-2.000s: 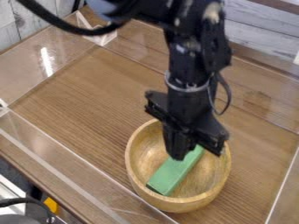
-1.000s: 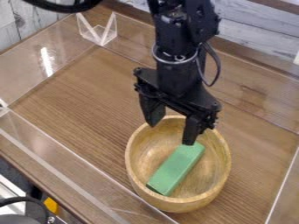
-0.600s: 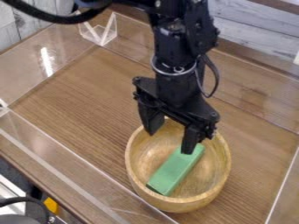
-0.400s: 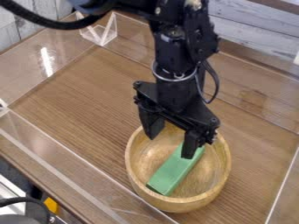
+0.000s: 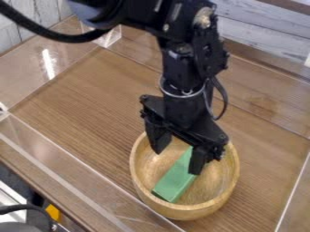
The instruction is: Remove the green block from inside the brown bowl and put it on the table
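I hold the gripper (image 5: 179, 154), jaws spread, straddling the green block (image 5: 176, 179) in the brown bowl (image 5: 223, 190), ready to pinch.

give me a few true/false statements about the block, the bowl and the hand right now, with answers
1. The green block lies inside the brown bowl. True.
2. The hand is clamped shut on the block. False: its fingers stand open, one on each side above the block's upper end.
3. The bowl is tipped on its side. False: it sits upright on the table.
4. The hand points down into the bowl. True.
5. The block rests on the tabletop. False: it is in the bowl.
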{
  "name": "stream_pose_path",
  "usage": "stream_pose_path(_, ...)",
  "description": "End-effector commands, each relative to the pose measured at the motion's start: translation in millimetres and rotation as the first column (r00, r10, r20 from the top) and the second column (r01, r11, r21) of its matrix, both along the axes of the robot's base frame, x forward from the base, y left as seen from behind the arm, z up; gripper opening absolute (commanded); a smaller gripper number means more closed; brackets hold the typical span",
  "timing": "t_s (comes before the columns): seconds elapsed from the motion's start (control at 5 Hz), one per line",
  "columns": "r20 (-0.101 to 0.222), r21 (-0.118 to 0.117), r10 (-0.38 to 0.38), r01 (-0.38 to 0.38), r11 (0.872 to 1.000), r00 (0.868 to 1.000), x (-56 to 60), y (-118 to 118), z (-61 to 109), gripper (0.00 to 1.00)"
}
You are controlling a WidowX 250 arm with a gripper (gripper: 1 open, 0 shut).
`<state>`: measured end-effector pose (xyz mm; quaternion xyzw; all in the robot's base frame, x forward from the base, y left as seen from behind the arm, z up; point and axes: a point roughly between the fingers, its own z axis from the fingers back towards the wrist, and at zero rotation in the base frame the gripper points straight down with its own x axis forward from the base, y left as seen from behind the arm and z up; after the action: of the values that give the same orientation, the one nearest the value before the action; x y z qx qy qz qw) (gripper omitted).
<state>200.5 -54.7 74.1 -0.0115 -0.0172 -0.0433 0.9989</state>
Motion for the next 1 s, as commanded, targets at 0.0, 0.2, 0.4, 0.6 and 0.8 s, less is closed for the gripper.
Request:
stream_pose_path(0.0, 0.014, 0.004, -0.008, 0.008, 1.0, 1.0, 2.5, -2.3, -1.7, 1.0)
stream_pose_path(0.2, 0.008, 0.009, -0.008, 0.008, 1.0, 1.0, 2.0, -3.0, -7.6, 1.0)
stream_pose_path(0.4, -0.001, 0.01, 0.001, -0.001, 1.0, 1.0, 0.8, -2.4, -13.1, 1.0)
stream_pose_path(0.6, -0.01, 0.012, 0.01, -0.01, 1.0, 1.0, 0.3, -1.2, -18.5, 1.0)
stream_pose_path(0.8, -0.017, 0.016, 0.02, -0.02, 1.0, 1.0, 0.0, 0.3, -23.6, 1.0)
